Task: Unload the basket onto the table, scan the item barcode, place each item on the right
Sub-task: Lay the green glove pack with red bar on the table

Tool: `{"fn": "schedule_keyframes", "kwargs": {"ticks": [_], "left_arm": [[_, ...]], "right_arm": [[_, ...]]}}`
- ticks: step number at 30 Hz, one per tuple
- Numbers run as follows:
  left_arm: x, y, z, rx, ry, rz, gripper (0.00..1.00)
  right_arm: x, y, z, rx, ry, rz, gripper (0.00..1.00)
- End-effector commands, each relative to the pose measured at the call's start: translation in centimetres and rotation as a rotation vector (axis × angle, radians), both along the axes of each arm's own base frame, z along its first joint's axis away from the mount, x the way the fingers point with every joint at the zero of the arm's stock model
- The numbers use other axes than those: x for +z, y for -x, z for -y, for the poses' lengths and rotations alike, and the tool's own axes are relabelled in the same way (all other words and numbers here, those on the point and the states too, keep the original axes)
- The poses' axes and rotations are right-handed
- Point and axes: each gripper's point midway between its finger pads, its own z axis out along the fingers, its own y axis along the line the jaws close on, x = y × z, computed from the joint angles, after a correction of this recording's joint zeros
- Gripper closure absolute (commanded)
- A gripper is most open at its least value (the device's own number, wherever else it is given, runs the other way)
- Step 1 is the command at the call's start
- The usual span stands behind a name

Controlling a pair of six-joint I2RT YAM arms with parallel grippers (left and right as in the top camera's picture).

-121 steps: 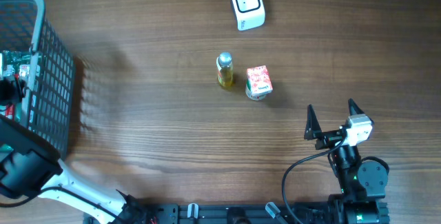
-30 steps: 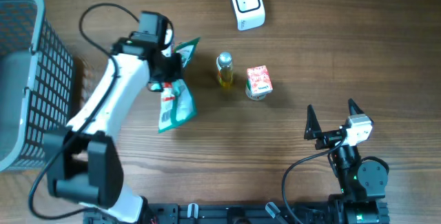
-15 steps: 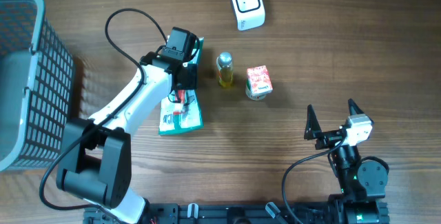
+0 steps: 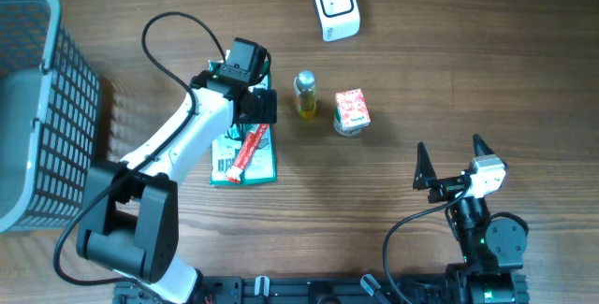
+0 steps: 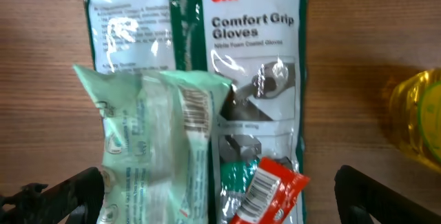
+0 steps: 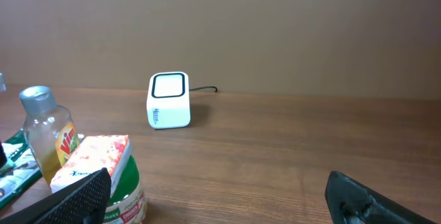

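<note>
The left gripper (image 4: 251, 109) hangs spread wide over the gloves packet (image 5: 251, 79), which lies flat on the worktop (image 4: 421, 61) at 8 o'clock from the bottle (image 4: 305, 95). The right gripper (image 4: 449, 145), also spread, sits at 4 o'clock.

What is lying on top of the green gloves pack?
A pale green pouch and a small red packet with a barcode lie on the gloves pack. They hide its lower part, so the print there cannot be read.

left arm (image 4: 176, 143): white, black joints | cable (image 4: 150, 35): black | right claw (image 4: 450, 143): black
</note>
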Motion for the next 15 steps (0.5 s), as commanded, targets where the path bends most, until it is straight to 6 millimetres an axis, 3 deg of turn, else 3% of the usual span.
{"fn": "schedule_keyframes", "kwargs": {"ticks": [1, 3, 4, 6, 7, 9, 10, 13, 15], "left_arm": [[5.3, -2.9, -2.5, 0.083, 0.025, 0.159, 0.0], [7.7, -3.4, -4.4, 0.131, 0.038, 0.22, 0.0], [8.7, -3.5, -6.6, 0.186, 0.037, 0.243, 0.0], [8.2, -3.0, -10.1, 0.27, 0.02, 0.213, 0.01], [7.8, -2.4, -11.6, 0.306, 0.01, 0.184, 0.1], [6.3, 0.1, -15.1, 0.397, -0.014, 0.076, 0.62], [5.8, 1.1, -15.9, 0.425, -0.015, 0.031, 0.76], [3.2, 3.0, -16.0, 0.478, 0.067, -0.047, 0.78], [2.2, 2.8, -16.1, 0.476, 0.068, -0.028, 0.7]], "right_arm": [[0.1, 0.0, 0.1, -0.003, -0.007, 0.006, 0.0], [0.1, 0.0, 0.1, -0.003, -0.007, 0.006, 0.0], [0.1, 0.0, 0.1, -0.003, -0.007, 0.006, 0.01], [0.1, 0.0, 0.1, -0.003, -0.007, 0.006, 0.0], [0.1, 0.0, 0.1, -0.003, -0.007, 0.006, 0.0], [0.1, 0.0, 0.1, -0.003, -0.007, 0.006, 0.0], [0.1, 0.0, 0.1, -0.003, -0.006, 0.006, 0.0], [0.1, 0.0, 0.1, -0.003, -0.007, 0.006, 0.0], [0.1, 0.0, 0.1, -0.003, -0.007, 0.006, 0.0]]}}
